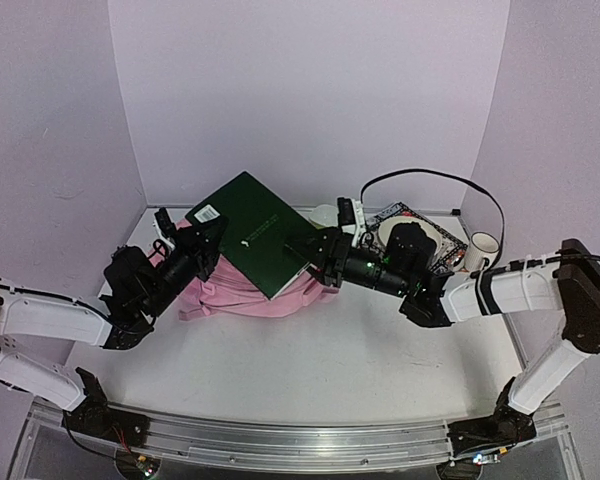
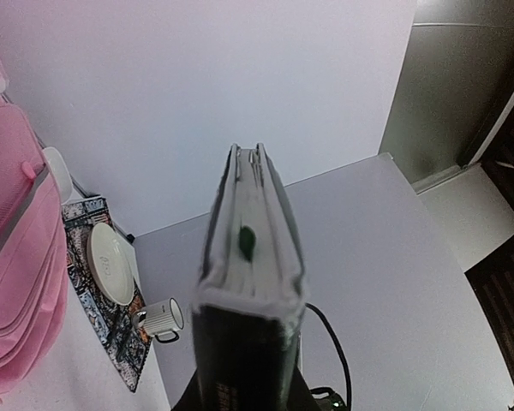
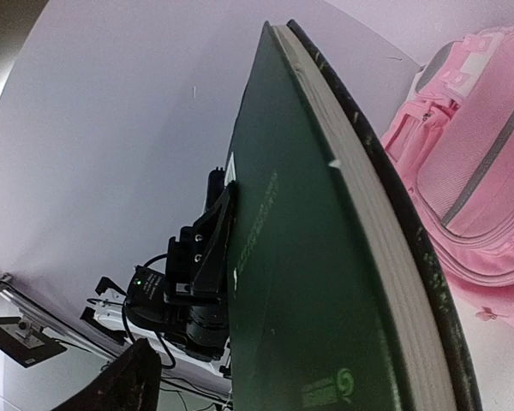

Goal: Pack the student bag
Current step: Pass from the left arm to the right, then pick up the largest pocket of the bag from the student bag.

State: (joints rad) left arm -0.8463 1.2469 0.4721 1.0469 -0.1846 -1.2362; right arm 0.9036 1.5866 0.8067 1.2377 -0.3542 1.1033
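The pink fabric student bag (image 1: 230, 295) lies below the dark green book (image 1: 260, 235); left jaws clamp it, open right jaws should close squarely on it.

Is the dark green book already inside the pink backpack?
No: the whole dark green book shows outside the pink backpack, held up with one edge clamped in the left gripper.

Pale lilac walls (image 1: 310, 90) on three sides, white tabletop (image 1: 310, 370), aluminium rail (image 1: 280, 442) along near edge.
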